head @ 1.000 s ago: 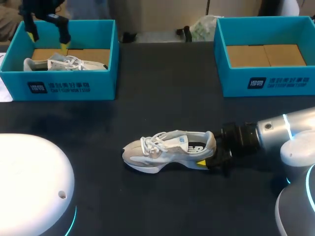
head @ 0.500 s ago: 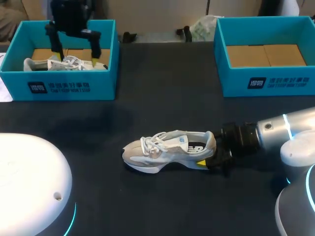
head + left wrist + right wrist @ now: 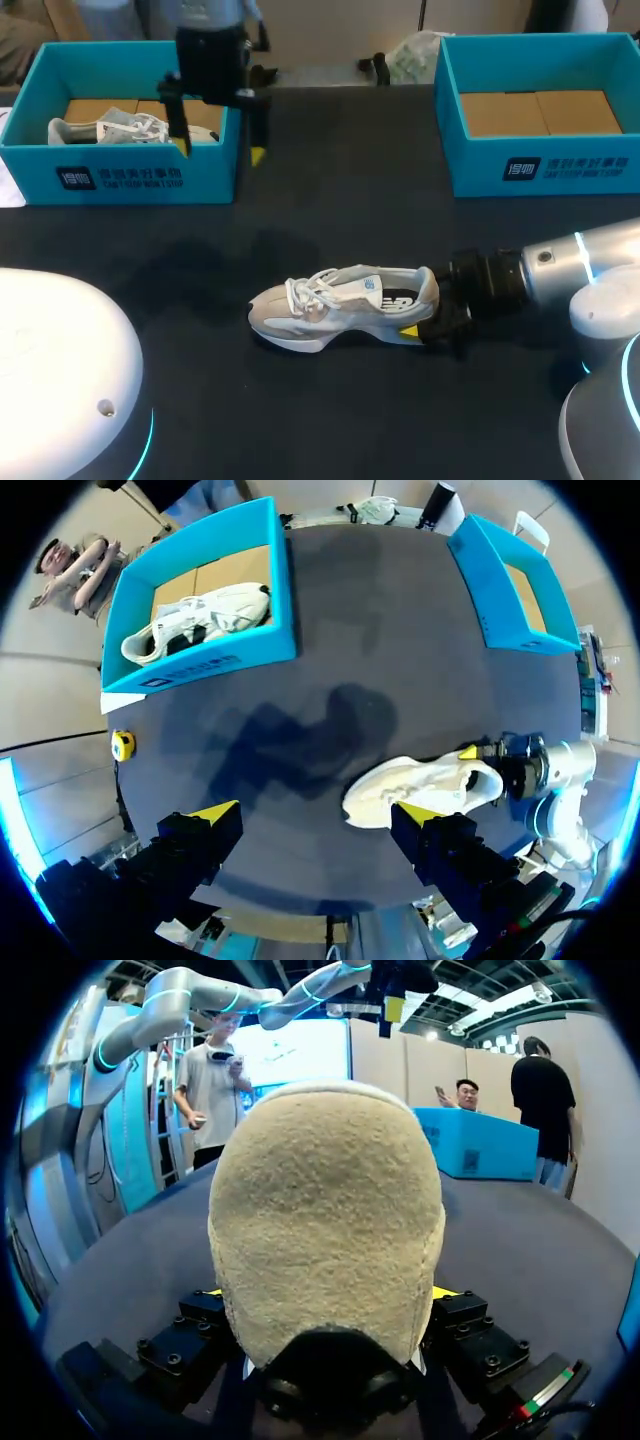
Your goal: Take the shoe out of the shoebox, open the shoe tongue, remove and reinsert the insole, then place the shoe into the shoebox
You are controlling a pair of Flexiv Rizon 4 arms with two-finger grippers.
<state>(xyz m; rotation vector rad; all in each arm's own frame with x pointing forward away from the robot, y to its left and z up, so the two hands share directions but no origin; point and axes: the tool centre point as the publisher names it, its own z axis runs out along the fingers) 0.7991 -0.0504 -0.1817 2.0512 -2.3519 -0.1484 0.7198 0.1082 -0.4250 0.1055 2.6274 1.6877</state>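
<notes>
Right now the right gripper is closed on the shoe. Its two fingers press the beige heel from both sides, so the heel fills the space directly ahead of the gripper. The shoe stands on its sole on the dark table. Its toe points straight away from the right gripper, and the white laces lie on the half far from the fingers. It is a grey and white shoe with a black insole inside.

The left gripper hangs high over the table with its fingers spread wide, and nothing is between them. In the left wrist view, bare table and the toe of the shoe show between the two yellow tips. The shoe lies far below, just ahead of one of these tips. The left shoebox is further ahead of the left gripper, on the other side. It is blue and open at the top, and a second shoe lies inside on its side, on brown cardboard. In the head view one finger of the left gripper shows over this box and the other shows beside its wall.

The right shoebox stands well apart from both grippers, also blue and open, and only a cardboard bottom shows inside.
</notes>
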